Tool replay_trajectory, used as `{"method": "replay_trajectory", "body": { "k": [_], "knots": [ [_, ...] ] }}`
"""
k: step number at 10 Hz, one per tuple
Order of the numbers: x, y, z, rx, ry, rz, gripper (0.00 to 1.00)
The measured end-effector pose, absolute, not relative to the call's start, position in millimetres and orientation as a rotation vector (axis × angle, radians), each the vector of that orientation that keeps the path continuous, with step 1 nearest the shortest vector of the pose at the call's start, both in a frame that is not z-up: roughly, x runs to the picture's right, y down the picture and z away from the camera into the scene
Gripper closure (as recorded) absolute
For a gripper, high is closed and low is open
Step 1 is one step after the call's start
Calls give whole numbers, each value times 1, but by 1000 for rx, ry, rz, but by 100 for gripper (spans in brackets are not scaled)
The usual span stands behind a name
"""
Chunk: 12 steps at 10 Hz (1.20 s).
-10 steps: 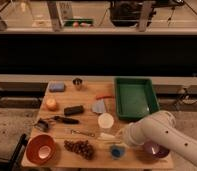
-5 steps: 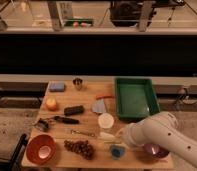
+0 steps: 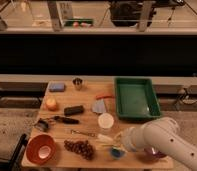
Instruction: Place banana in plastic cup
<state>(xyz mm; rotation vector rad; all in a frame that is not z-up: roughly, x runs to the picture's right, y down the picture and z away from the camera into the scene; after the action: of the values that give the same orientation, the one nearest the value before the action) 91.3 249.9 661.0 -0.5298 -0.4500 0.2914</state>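
Note:
The pale banana is held in my gripper over the wooden table, just in front of the white cup. The small blue plastic cup stands near the table's front edge, right of the banana. My white arm reaches in from the lower right. Its gripper sits low over the table, just above the blue cup and around the banana's right end. The arm hides much of the gripper.
A green tray is at the back right, and a purple cup is partly hidden under the arm. Grapes, an orange bowl, a black tool, an orange fruit, a black block, a blue sponge and a metal cup are on the left.
The arm has sunk slightly lower over the blue cup. Nothing on the table has moved.

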Motion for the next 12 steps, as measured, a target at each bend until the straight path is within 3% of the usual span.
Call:
{"method": "replay_trajectory", "body": {
  "k": [12],
  "knots": [
    [120,268,669,-555,-450,321,98]
  ]
}}
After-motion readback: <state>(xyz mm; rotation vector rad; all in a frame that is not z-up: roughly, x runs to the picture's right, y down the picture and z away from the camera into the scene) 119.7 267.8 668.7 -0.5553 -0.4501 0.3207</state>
